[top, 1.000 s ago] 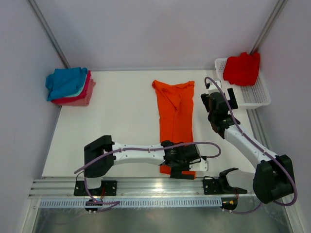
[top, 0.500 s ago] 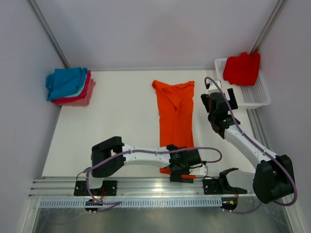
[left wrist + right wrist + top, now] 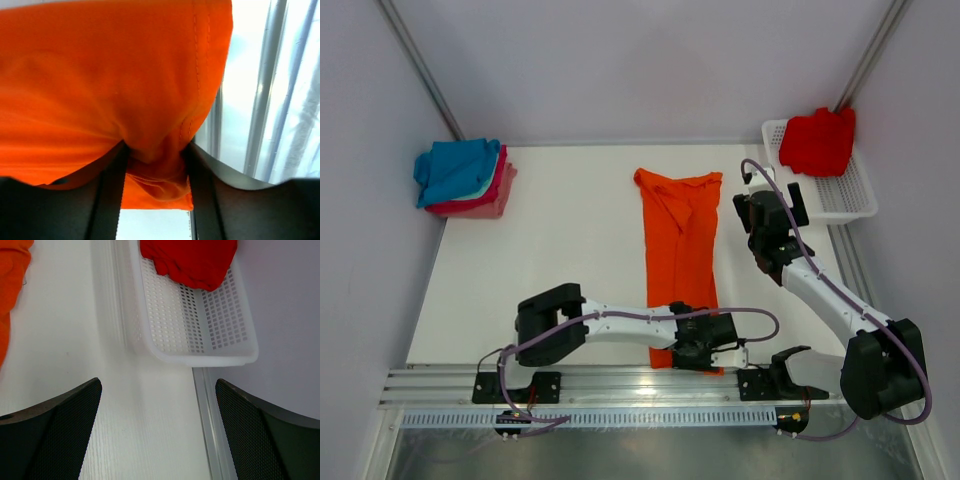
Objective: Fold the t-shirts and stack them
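Note:
A bright orange t-shirt (image 3: 678,240) lies as a long strip down the middle of the table, collar end far, hem near. My left gripper (image 3: 697,350) sits at the near hem, and in the left wrist view its fingers (image 3: 112,190) pinch a bunched fold of the orange t-shirt (image 3: 100,75). A red t-shirt (image 3: 817,140) lies crumpled in the basket. My right gripper (image 3: 772,205) hovers right of the orange t-shirt, open, with only bare table between its fingers (image 3: 60,425). Orange cloth (image 3: 10,285) shows at that view's left edge.
A white mesh basket (image 3: 852,197) stands at the back right, its rim (image 3: 200,357) just ahead of my right gripper. A folded stack, blue t-shirt on top and pink below (image 3: 460,175), sits at the back left. Metal rails (image 3: 590,385) run along the near edge.
My left gripper has slid toward the near edge onto the orange t-shirt's hem and closed its fingers on the cloth. The right arm has not moved.

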